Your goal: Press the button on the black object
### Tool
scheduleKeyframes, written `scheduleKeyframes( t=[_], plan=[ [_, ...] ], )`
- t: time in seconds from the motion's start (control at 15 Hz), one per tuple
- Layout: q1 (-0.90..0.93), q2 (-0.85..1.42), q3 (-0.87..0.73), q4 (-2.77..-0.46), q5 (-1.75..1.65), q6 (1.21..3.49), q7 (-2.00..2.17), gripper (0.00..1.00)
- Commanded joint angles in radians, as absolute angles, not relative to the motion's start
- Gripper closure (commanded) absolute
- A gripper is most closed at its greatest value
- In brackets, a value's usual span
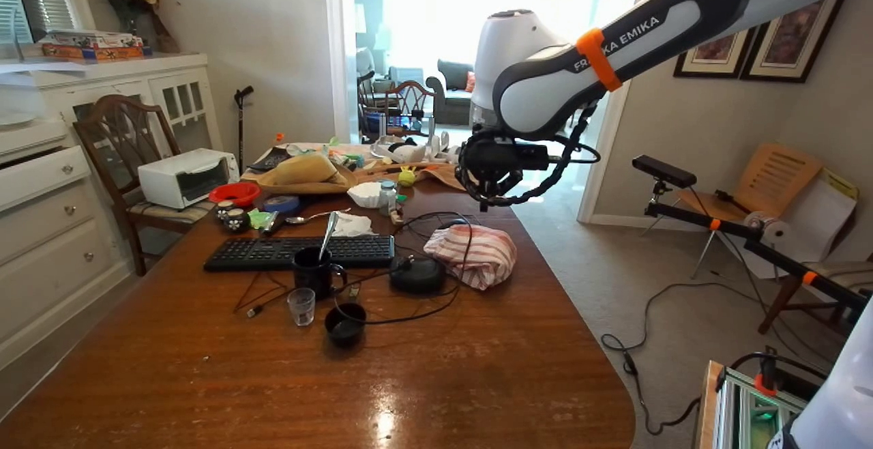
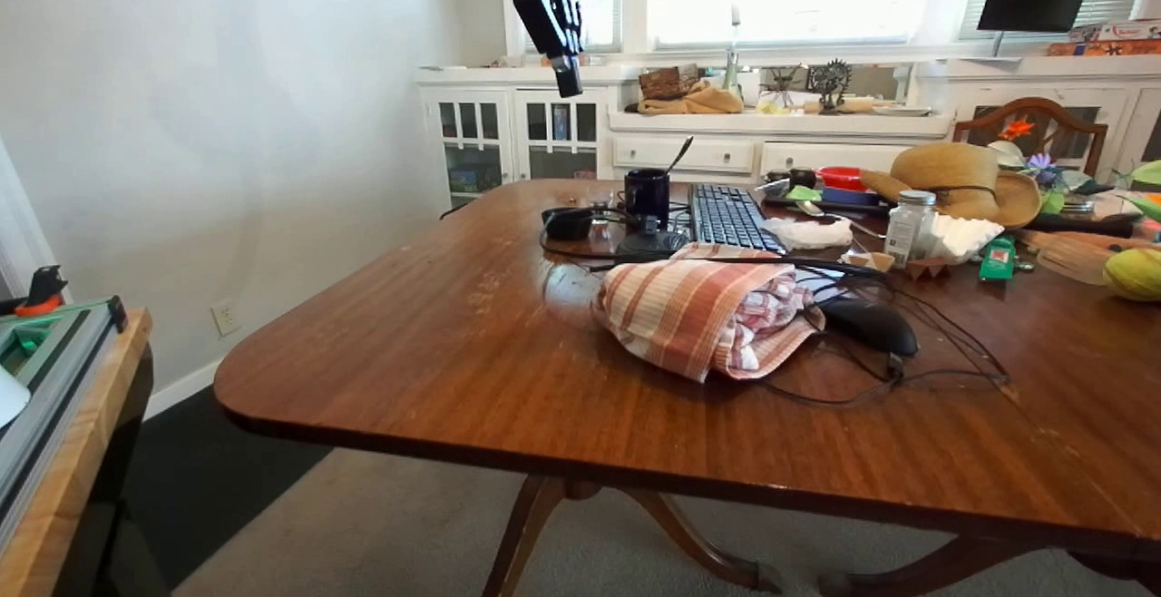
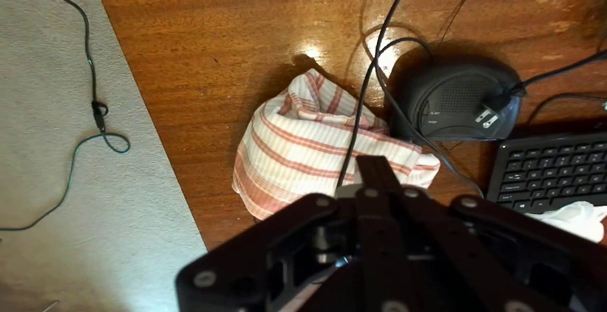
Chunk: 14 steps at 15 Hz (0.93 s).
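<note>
The black object (image 3: 457,98) is a squat rounded device with a speaker grille and small labels on its top. A cable's two-pronged plug (image 3: 488,113) lies on its top, and a thin cable loops beside it. In the exterior views it sits on the table beside the striped cloth (image 1: 417,276), partly behind that cloth in an exterior view (image 2: 651,243). My gripper (image 3: 372,160) is shut and empty, high above the table. In the wrist view its fingertips overlap the cloth, left of and below the device. The gripper also shows in both exterior views (image 1: 484,205) (image 2: 568,80).
The striped cloth (image 3: 303,146) lies against the device, with a black cable across it. A keyboard (image 1: 300,252), dark mug with a spoon (image 1: 314,275), clear glass (image 1: 301,307) and small black bowl (image 1: 345,325) stand nearby. A mouse (image 2: 869,325) lies behind the cloth.
</note>
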<state>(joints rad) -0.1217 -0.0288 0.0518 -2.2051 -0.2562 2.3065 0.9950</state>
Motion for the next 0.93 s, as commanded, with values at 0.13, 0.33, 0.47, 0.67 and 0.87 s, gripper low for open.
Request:
scheduleKeyframes(
  t=[0.13,0.33,0.47,0.67,0.87],
  plan=[
    [-0.089,0.012,0.012,-2.184,-0.176,2.327,0.947,1.00],
    [-0.087,0.099,-0.007,-2.133,-0.112,2.355,0.917,1.00],
    [-0.086,0.152,-0.017,-2.099,-0.059,2.385,0.890,1.00],
    [-0.085,0.227,-0.027,-2.047,0.030,2.424,0.824,1.00],
    [-0.090,0.301,-0.029,-1.998,0.124,2.461,0.760,1.00]
  ],
)
